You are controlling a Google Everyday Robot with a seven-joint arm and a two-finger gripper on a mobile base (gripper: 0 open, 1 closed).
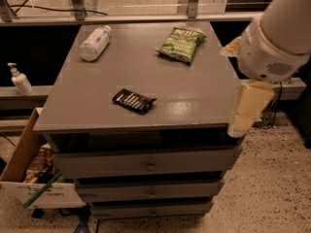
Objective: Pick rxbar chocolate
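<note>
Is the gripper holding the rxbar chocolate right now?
No, the rxbar chocolate lies flat on the cabinet top near its front edge, while the gripper hangs beyond the top's right edge, apart from it.

Bare desk (194,84) top all around the rxbar chocolate (134,101) — open from above and front. White bottle (95,42) and green chip bag (181,43) sit well apart at back. Gripper (249,111) hangs beside the right edge.

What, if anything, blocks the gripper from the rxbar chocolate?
Probably yes, nothing does. The gripper hangs at the right edge of the cabinet top; the rxbar chocolate lies alone near the front, bare surface between.
</note>
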